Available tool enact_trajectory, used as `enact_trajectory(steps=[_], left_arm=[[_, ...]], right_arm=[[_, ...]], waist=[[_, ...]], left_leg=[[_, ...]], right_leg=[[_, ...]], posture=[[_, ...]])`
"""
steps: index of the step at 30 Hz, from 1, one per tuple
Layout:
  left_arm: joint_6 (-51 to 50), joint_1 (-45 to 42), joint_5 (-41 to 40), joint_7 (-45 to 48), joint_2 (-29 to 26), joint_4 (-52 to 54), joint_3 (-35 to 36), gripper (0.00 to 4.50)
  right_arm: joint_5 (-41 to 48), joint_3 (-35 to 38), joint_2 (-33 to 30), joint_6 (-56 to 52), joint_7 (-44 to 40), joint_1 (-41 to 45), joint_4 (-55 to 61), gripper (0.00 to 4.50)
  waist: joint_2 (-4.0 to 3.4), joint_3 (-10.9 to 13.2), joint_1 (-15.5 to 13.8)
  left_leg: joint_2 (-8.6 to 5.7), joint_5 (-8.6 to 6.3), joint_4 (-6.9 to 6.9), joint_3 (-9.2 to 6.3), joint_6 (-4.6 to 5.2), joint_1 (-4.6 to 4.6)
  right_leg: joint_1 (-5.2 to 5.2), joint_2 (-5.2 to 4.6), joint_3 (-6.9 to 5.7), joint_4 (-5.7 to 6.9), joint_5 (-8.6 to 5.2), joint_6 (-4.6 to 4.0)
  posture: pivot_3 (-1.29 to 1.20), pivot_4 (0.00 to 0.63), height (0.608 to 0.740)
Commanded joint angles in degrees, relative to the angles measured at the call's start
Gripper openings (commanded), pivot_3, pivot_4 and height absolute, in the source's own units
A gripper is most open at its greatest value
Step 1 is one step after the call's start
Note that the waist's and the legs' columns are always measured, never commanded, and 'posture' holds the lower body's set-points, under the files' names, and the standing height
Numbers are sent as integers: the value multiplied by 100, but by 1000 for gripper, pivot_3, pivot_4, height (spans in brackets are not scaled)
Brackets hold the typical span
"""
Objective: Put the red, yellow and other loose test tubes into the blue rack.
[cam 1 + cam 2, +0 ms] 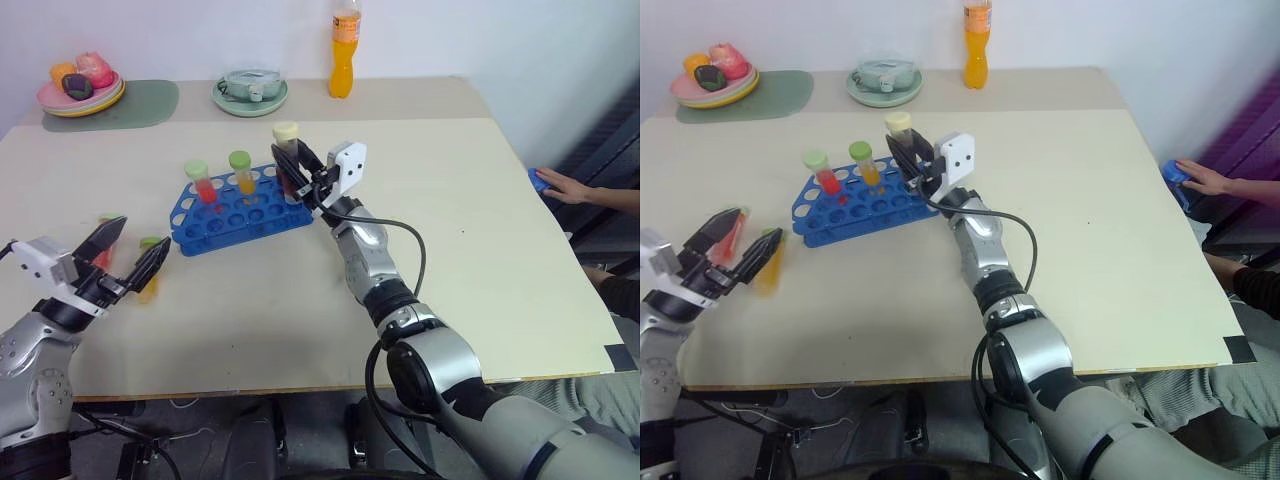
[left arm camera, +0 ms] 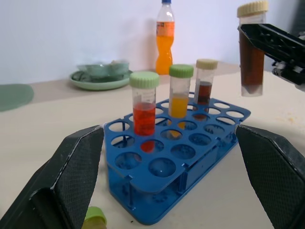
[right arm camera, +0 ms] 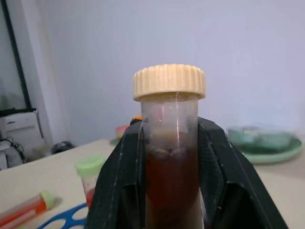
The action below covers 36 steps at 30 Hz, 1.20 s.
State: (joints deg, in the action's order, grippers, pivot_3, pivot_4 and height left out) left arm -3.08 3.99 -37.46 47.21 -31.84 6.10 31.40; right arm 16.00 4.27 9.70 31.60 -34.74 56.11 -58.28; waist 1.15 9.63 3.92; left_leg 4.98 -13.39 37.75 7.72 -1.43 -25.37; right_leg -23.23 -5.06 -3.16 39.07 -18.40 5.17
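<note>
Already three tubes stand in the blue rack [image 1: 240, 207]: a red tube [image 1: 203, 185] and a yellow tube [image 1: 242, 174], both green-capped, and a dark tube [image 2: 205, 86] with a cream cap in a hole farther back. My right gripper [image 1: 297, 168] is clamped on a fourth, the brown tube [image 1: 288, 160] with the cream cap, held upright above the rack's far right corner, its tip not yet in a hole as far as I can judge. My left gripper [image 1: 126, 252] hangs with its jaws spread wide and nothing between them, over the table [image 1: 480, 250] near the rack's left end. Two loose tubes are left there: an orange-red one [image 1: 104, 250] and a yellow one [image 1: 148, 270], both lying flat partly behind my left fingers. So I judge the job a little past halfway. Most holes are free, and the right half of the table is bare. A person's hand [image 1: 566, 186] rests at the right edge, well apart from my work.
</note>
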Motion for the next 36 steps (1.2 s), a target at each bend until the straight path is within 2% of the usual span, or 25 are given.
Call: enact_trajectory(steps=[1, 13, 28, 31, 33, 36], left_arm=[[5, 189, -168, -108, -18, 359, 303, 4500], [25, 755, -311, -293, 53, 841, 534, 4500], [94, 873, -360, -434, 295, 1080, 459, 4500], [64, 874, -361, -426, 289, 1092, 443, 4500], [50, 840, -354, -394, 275, 1034, 408, 4500], [59, 660, -285, -251, 233, 760, 249, 4500]], right_arm=[[62, 130, 299, 179, -51, 305, -193, 845], [3, 385, 474, 227, 53, 648, -894, 845], [-256, 399, 550, 562, 375, 699, -1176, 845], [-287, 355, 425, 525, 196, 655, -1018, 845], [-249, 269, 261, 436, -239, 532, -702, 845], [28, -12, -66, -73, -1163, -71, 685, 845]], waist=[[0, 0, 2], [-2, 1, 8], [-2, 1, 10], [-2, 1, 10], [-3, 2, 11], [-1, 0, -21]], left_leg=[[0, 0, 0, -1, 0, 0], [0, 1, -4, -3, -2, 1], [0, 1, -5, -2, -2, 1], [0, 1, -5, -3, -2, 1], [0, 1, -5, -2, -2, 1], [0, 1, -7, -3, -2, 1]], right_leg=[[0, 0, 0, 0, 0, 0], [-1, -2, 1, 0, 0, -1], [-1, -3, 1, 0, 0, -2], [-1, -3, 1, 0, 0, -2], [-1, -3, 1, 0, 0, -2], [-1, -3, 0, -2, 0, -1]], posture=[[0, 150, 740], [0, 150, 740], [0, 150, 740], [0, 150, 740], [0, 150, 740], [0, 150, 740]])
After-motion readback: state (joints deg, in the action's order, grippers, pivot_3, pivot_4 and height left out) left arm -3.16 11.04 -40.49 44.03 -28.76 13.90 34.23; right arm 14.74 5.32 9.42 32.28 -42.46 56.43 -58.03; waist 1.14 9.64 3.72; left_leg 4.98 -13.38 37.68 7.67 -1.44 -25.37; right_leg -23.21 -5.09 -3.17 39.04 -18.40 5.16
